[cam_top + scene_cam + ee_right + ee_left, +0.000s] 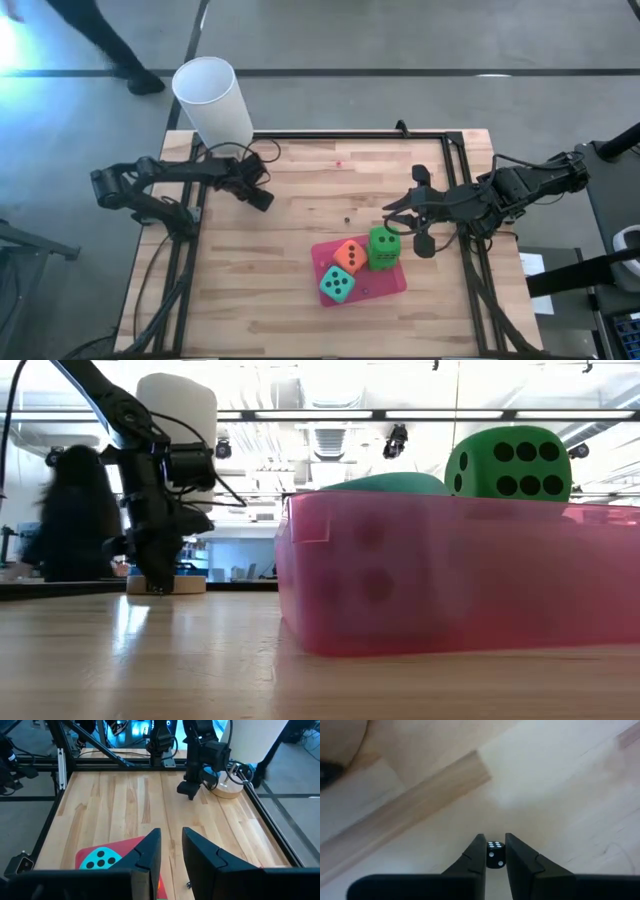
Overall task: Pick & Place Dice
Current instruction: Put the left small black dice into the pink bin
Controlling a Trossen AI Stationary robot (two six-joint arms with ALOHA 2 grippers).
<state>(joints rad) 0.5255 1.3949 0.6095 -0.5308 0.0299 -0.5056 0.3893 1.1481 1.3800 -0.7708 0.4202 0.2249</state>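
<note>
**Left pincer pinches a tiny black die**

The left pincer (495, 854), near the worktop's (290, 290) far left corner, is pressed onto a small black white-pipped die (494, 855). The right pincer (171, 851), fingers nearly together and empty, hovers by the right edge. Soft orange cube (349, 255), teal cube (337, 286) and green cube (383, 248) sit in the pink tray (385, 281).
</note>
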